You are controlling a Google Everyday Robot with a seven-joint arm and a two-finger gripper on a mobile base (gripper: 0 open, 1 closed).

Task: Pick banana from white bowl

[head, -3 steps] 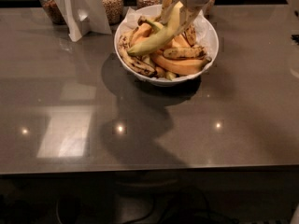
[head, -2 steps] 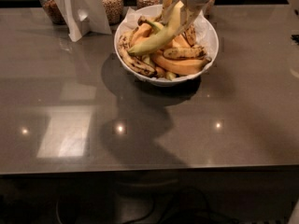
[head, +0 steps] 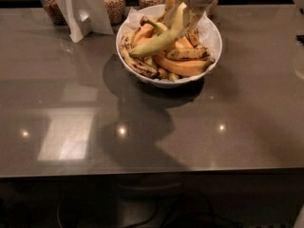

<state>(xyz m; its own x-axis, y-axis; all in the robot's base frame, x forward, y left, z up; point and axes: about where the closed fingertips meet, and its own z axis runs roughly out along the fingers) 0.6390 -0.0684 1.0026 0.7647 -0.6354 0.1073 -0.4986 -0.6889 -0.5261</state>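
A: Where is the banana [head: 154, 41], and which way does it lie?

B: It sits over the pile in the white bowl [head: 214, 42]. Its long axis runs on a diagonal, from the near left to the far right. The near-left tip is low, above the bowl's left side. The far-right end is tilted upward and reaches the gripper [head: 184, 14].

A: What is the gripper doing?

B: It hangs over the far part of the bowl, at the top of the view, and it is clamped on the banana's raised far-right end.

A: What lies under the banana?

B: There is an orange-yellow ripe banana [head: 183, 66] along the near right of the bowl and a brown-spotted banana [head: 135, 63] curving along the near-left rim. Crinkled white paper [head: 206, 25] shows against the right wall.

A: And around the bowl?

B: The bowl stands on the far middle of a dark glossy counter [head: 237, 127]. Left of it, by the far edge, is a white folded stand [head: 80, 8]. A jar of grains [head: 114, 4] stands just beside that, between the stand and the bowl.
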